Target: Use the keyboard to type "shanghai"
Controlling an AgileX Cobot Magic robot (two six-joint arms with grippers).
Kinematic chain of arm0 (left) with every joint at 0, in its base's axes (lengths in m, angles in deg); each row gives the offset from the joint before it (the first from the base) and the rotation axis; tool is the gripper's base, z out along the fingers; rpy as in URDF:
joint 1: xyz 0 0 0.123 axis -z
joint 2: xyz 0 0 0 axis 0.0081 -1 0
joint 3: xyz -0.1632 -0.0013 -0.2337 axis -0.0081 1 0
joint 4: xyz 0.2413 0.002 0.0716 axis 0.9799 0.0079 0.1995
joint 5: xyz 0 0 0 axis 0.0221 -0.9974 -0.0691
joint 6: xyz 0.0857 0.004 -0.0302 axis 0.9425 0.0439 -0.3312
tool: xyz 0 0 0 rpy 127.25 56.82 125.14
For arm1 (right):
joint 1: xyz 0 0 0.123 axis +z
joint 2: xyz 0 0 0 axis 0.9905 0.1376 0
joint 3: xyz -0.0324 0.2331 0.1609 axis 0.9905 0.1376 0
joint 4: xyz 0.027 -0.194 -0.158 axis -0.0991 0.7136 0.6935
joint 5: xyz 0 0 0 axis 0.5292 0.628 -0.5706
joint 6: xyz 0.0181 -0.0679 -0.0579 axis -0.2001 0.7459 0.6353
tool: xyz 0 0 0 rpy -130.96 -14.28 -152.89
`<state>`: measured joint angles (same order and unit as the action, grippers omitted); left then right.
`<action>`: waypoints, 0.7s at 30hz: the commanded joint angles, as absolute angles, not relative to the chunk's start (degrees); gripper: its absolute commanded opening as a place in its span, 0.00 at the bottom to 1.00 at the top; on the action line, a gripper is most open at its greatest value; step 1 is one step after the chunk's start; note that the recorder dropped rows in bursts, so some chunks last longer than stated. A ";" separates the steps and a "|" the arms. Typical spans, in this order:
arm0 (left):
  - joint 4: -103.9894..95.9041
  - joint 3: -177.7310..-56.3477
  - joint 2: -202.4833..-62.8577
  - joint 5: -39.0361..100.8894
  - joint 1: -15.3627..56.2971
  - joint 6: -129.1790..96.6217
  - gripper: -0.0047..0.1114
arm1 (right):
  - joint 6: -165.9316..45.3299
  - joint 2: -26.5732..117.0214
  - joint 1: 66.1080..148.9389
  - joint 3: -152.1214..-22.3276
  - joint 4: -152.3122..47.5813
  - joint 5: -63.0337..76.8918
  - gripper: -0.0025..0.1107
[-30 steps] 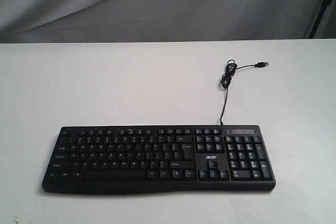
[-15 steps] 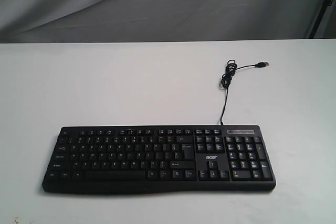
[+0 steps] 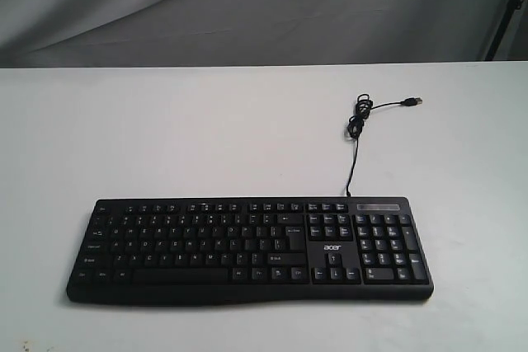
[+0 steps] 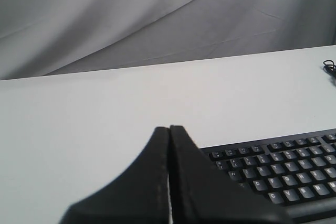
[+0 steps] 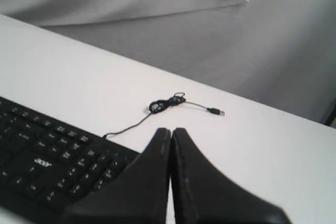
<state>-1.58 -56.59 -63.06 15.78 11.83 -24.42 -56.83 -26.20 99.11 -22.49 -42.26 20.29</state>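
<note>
- Left gripper (image 4: 169, 128): fingers pressed flat together, nothing between them. It hangs above the worktop (image 3: 165, 129), off the keyboard's left end, touching no key.
- Right gripper (image 5: 171, 129): fingers likewise pressed together and empty. It sits above the keyboard's number-pad end and is not in contact with it.
- Neither arm shows in the exterior view, so both are back from the key field.
- Keyboard (image 3: 247, 249): lies flat along the near edge of the worktop, roughly centred between its left and right edges, long side parallel to the near edge. The number pad and the "acer" logo are toward the right edge.
- Key legends are too small to read in the exterior view, so S, H, A, N, G and I cannot be picked out by label.
- Cable (image 3: 355, 125): runs from the keyboard's back edge toward the far edge, with a small coil partway.
- USB plug (image 3: 411, 102): lies loose on the worktop toward the far right corner, connected to nothing.
- Grey cloth backdrop (image 3: 247, 6) hangs beyond the far edge.
- Progress, judged: no key is pressed and no screen shows any output, so letters already typed cannot be confirmed. The grippers look ready to poke keys. I read this as the start, with all eight letters left.
</note>
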 commanded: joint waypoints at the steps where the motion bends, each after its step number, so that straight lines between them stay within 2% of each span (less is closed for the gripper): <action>1: -1.53 -56.35 -62.86 16.05 12.06 -24.58 0.04 | -57.21 -26.57 98.57 -22.33 -40.92 25.67 0.02; 21: -1.53 -56.35 -62.86 16.05 12.06 -24.58 0.04 | -57.21 -26.57 98.57 -22.33 -42.42 25.82 0.02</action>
<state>-1.58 -56.59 -63.06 15.78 11.83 -24.42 -57.07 -26.20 99.11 -22.49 -42.09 25.70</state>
